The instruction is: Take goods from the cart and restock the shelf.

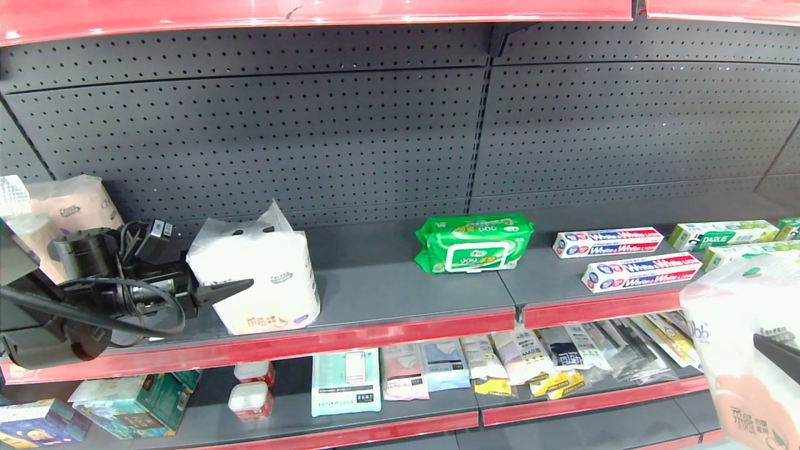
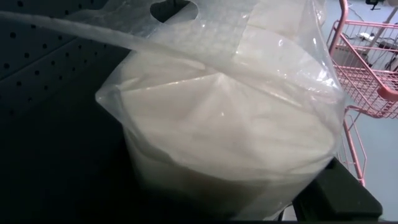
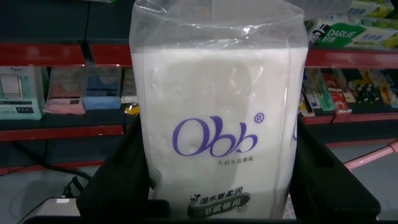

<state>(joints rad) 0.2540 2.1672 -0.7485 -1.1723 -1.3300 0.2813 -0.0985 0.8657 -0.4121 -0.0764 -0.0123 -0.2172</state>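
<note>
- Saw left gripper against white roll pack standing on grey shelf, left part; could not tell whether clamped or released.
- Saw right gripper clenched on tissue pack, held before shelf's right end.

A dark grey shelf with a red front edge carries a pinkish tissue pack at far left and a white toilet-roll pack standing near it. A green wet-wipes pack lies flat mid-shelf. To its right, a rear toothpaste box and a front toothpaste box lie parallel, with green toothpaste boxes beyond.
</note>
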